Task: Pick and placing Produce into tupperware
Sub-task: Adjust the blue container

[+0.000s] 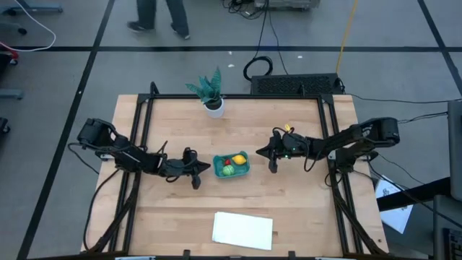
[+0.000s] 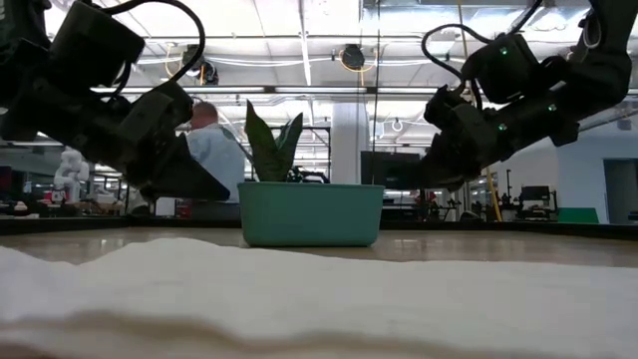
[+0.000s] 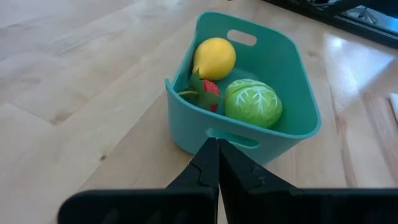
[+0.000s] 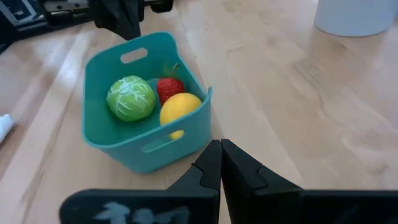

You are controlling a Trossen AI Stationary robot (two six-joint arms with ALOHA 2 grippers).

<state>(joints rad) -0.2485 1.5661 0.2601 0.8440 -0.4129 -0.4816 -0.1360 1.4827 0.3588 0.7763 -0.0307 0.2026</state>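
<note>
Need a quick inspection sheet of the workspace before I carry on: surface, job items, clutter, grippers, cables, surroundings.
Surface: wooden table, dry.
Job's things: lemon, strawberry and green piece all inside teal tupperware.
Clutter: potted plant at far edge; white sheet at near edge.
Grippers: left gripper and right gripper shut, empty, flanking the container.
Cables: on floor beyond table.
Surroundings: person behind.

I work in a lab: framed desk, cables on grey floor, ceiling lights, a person behind.
</note>
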